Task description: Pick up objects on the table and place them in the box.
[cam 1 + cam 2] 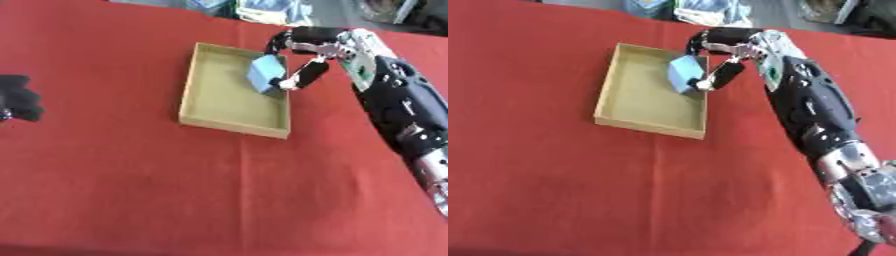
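Right robot hand (302, 60) is pinching a small blue block (265, 74), seemingly light and rigid, by its sides at the box's (197, 85) 3 o'clock rim.

No readable text, label, brand, number or sign is found in either view. The blue block (265, 73) near the upper centre of the frame shows plain faces with no markings that can be made out. The tan box (194, 85) is unmarked on its walls and floor. The green patch on the right hand (308, 55), upper right of the frame, carries nothing legible. The clutter along the top edge (710, 11) is too blurred for lettering to be read.
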Available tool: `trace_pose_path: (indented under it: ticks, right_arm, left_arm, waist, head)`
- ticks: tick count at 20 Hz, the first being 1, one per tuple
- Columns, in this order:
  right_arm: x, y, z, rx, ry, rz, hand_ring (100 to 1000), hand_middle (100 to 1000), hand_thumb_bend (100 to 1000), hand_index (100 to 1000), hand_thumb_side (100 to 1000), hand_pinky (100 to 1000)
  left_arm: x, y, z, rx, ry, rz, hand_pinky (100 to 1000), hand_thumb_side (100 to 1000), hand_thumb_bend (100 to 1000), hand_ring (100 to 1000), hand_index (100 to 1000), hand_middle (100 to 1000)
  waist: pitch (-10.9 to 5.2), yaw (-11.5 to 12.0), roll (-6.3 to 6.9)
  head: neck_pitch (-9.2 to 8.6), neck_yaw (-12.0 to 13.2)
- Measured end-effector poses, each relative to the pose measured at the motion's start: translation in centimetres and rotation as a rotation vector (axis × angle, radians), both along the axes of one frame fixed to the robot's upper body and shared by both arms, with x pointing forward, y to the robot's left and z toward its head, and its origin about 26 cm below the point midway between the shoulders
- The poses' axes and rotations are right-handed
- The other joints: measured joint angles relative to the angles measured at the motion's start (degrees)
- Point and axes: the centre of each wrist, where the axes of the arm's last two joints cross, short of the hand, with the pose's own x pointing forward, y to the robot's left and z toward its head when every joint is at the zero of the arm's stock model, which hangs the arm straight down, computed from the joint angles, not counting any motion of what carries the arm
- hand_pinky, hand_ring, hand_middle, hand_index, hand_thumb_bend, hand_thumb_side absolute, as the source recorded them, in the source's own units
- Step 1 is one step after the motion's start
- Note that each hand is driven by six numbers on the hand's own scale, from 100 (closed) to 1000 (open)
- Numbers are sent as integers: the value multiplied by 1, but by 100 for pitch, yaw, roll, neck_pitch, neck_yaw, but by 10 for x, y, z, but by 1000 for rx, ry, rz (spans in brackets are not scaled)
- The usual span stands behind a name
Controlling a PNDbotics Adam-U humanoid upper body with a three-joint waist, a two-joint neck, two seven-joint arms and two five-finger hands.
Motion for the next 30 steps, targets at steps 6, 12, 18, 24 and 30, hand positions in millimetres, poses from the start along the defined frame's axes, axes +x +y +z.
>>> trace_pose_path:
  ticks: [6, 12, 18, 24, 30]
  right_arm:
    - [0, 5, 2, 13, -49, 26, 797, 808, 405, 1000, 593, 793]
    - [-5, 11, 20, 35, -112, 102, 778, 790, 357, 1000, 554, 788]
    - [-26, -2, 31, 200, -148, 229, 760, 780, 136, 1000, 459, 789]
    - [-75, -14, 50, 444, -180, 354, 747, 773, 100, 1000, 378, 780]
    - [-125, -18, 43, 749, -200, 358, 718, 755, 100, 985, 394, 759]
  left_arm:
    - [0, 0, -1, -2, 2, 0, 648, 797, 100, 634, 806, 614]
    - [-1, 1, -3, -3, 11, 4, 649, 796, 100, 635, 806, 614]
    - [-3, 6, -9, -11, 27, 31, 649, 794, 100, 636, 806, 614]
    - [-4, 11, -11, -22, 28, 65, 651, 796, 100, 641, 805, 616]
    - [-5, 15, -12, -32, 28, 96, 650, 798, 100, 642, 804, 617]
  waist:
    - [-10, -63, 16]
    - [-80, -196, 34]
    - [-154, -563, 114]
    - [-161, -899, 180]
    - [-132, -1150, 277]
  head:
    - [-1, -3]
    - [1, 51]
    - [13, 282]
    - [44, 503]
    - [56, 671]
